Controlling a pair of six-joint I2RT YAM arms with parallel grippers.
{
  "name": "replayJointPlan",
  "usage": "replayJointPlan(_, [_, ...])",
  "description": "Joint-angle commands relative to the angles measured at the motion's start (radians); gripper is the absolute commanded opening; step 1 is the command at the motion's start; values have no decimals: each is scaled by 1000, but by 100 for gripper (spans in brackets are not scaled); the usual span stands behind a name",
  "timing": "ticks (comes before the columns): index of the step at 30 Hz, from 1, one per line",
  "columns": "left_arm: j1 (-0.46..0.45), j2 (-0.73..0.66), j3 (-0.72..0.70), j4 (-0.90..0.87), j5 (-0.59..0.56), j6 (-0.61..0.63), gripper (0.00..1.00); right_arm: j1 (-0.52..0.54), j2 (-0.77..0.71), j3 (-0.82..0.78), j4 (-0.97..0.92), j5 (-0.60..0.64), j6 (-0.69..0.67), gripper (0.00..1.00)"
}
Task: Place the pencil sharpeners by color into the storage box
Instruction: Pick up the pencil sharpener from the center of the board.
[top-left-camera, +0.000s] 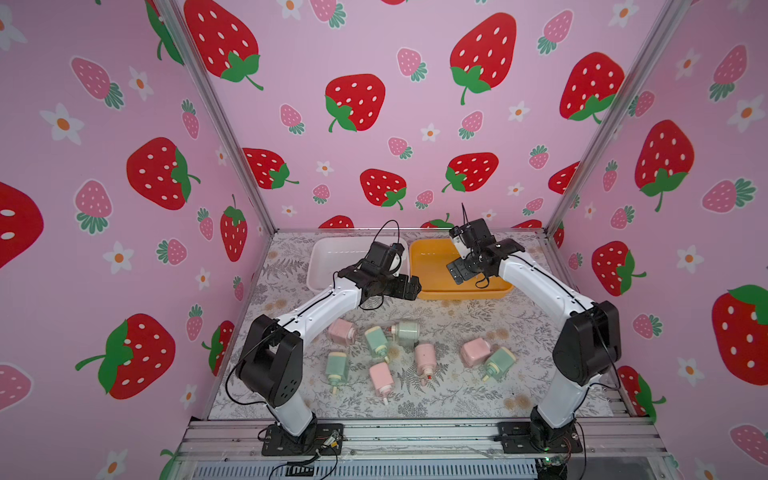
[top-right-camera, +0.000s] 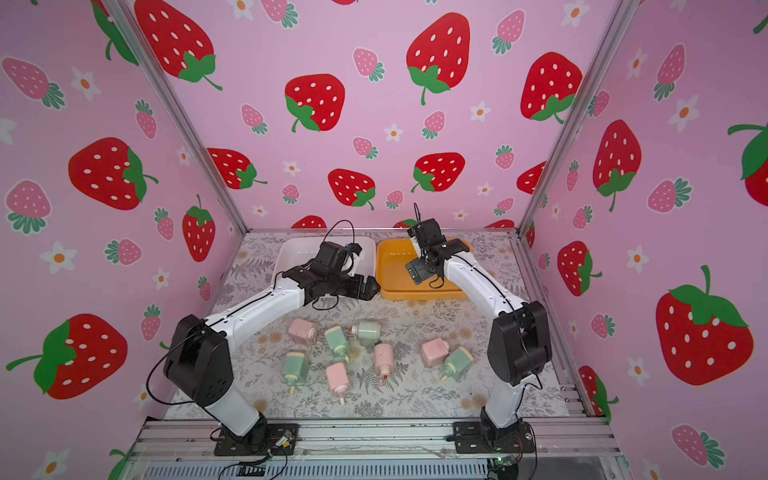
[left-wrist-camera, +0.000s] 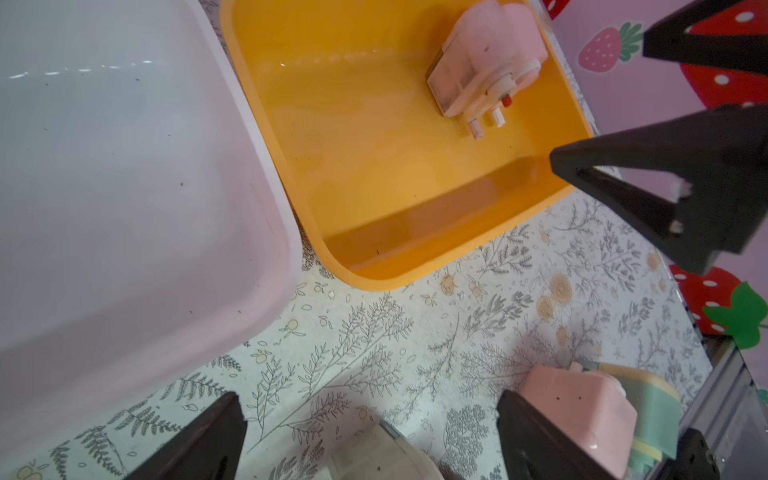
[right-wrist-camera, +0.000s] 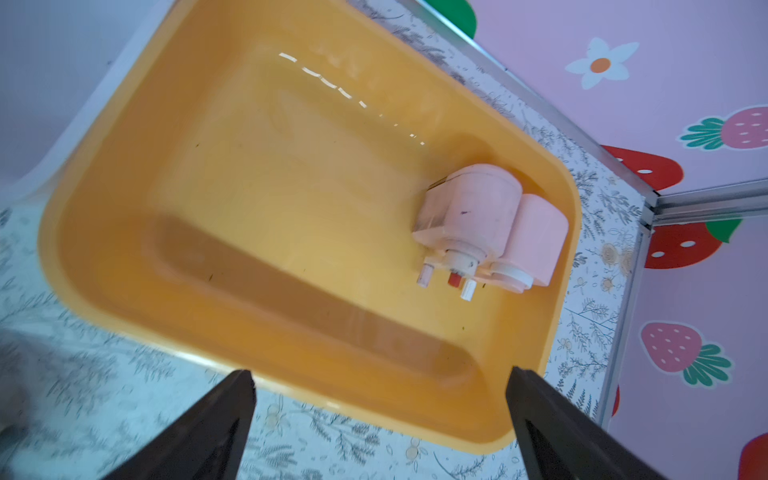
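Observation:
Several pencil sharpeners lie loose on the floral table in both top views, among them a pink one (top-left-camera: 343, 331), a mint green one (top-left-camera: 376, 340) and a pink and green pair (top-left-camera: 475, 351). Two pink sharpeners (right-wrist-camera: 478, 208) lie side by side in a corner of the yellow storage box (right-wrist-camera: 104, 232). The white storage box (left-wrist-camera: 124, 187) beside it shows nothing inside. My left gripper (left-wrist-camera: 370, 415) hangs open above the table in front of the boxes, with the end of a pale sharpener (left-wrist-camera: 374, 453) below its gap. My right gripper (right-wrist-camera: 380, 399) is open over the yellow box's near rim.
Both boxes stand side by side at the back of the table, white (top-left-camera: 328, 253) on the left and yellow (top-left-camera: 432, 266) on the right. Strawberry-patterned walls and metal frame posts (top-left-camera: 582, 166) close in three sides. The arm bases sit on a rail (top-left-camera: 415, 436) at the front edge.

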Motion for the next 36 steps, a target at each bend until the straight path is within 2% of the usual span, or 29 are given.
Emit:
replayJointPlan(1, [-36, -70, -73, 55, 12, 81, 100, 14, -58, -42, -137, -74, -98, 100])
replayJointPlan(7, [-109, -141, -165, 82, 49, 179, 100, 49, -111, -86, -296, -39, -147, 100])
replayJointPlan(14, [-166, -241, -301, 163, 127, 232, 99, 132, -225, -224, -457, -84, -267, 100])
replayJointPlan(17, [-168, -285, -342, 190, 142, 241, 99, 152, -310, -306, -487, -172, -328, 100])
replayJointPlan(21, [-168, -317, -362, 205, 144, 252, 100, 182, -459, -446, -427, -242, -459, 100])
replayJointPlan(24, [-168, -320, -358, 193, 123, 260, 100, 199, -507, -522, -381, -217, -526, 100])
replayJointPlan(28, [-168, -320, -361, 193, 140, 266, 100, 212, -485, -577, -322, -122, -579, 100])
replayJointPlan(32, [-168, -327, -377, 203, 142, 268, 100, 211, -455, -596, -224, -108, -595, 100])
replayJointPlan(36, [-168, -328, -383, 210, 140, 271, 99, 211, -387, -564, -211, -131, -590, 100])
